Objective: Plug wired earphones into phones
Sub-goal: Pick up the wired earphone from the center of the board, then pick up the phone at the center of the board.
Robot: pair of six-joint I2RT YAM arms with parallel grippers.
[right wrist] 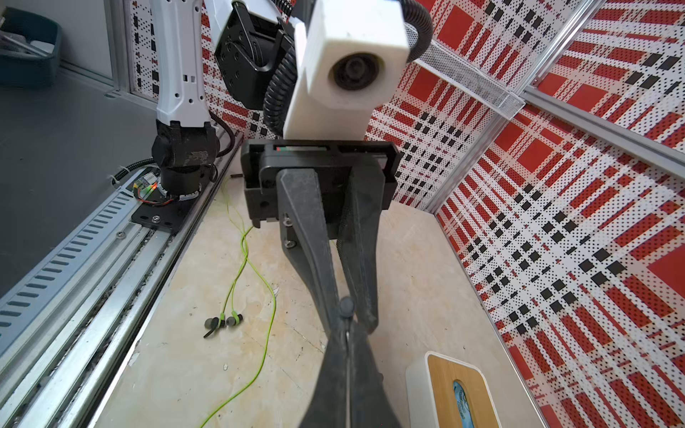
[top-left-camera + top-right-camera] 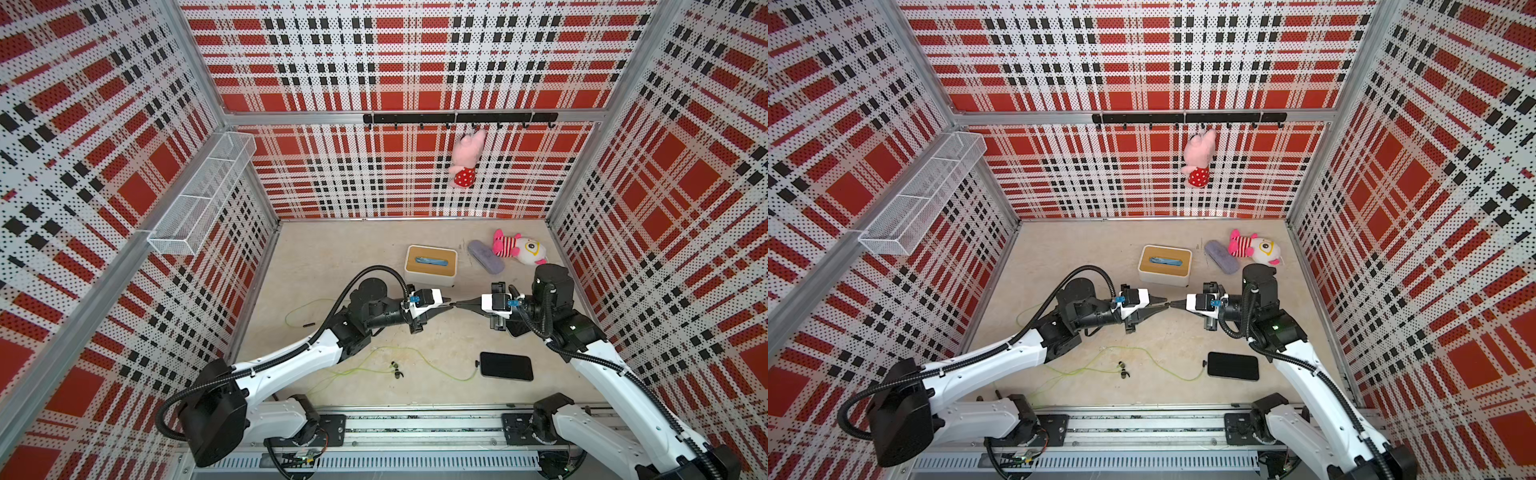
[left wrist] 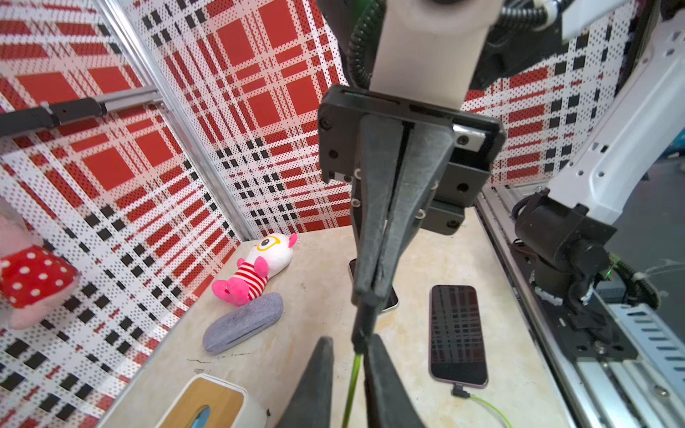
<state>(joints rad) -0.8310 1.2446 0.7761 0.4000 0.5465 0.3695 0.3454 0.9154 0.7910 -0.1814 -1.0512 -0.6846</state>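
The likeliest failure is a dropped or twisted plug (image 3: 362, 328). It hangs in mid-air at the centre of both top views, passed tip to tip between the two tools, and it looks small and smooth. If the left gripper (image 2: 450, 304) bites only the thin green held cable (image 3: 351, 385) rather than the dark stem, the plug will probably swing loose once the other side lets go. If the right gripper (image 2: 457, 304) pulls back while both clamp, the cable could be strained or the plug turned off line for the socket. The slack loop (image 2: 287, 316) at the left of the frame could also snag under the left arm.

The left gripper's jaws stand narrowly apart with the stem and the start of the cable between them. In the left wrist view one of its fingers (image 3: 381, 370) seems to touch the stem and the other shows a sliver of gap, so I cannot tell whether it grips. The right gripper's jaws are pressed together, pinching the plug's far end.

On the table, low in the frame, the earbuds (image 2: 397, 370) lie at centre. Their cable runs right to the near phone (image 2: 506, 365), which is already plugged in. The second phone (image 3: 392, 301) lies just above it in the frame, mostly hidden under the right arm.
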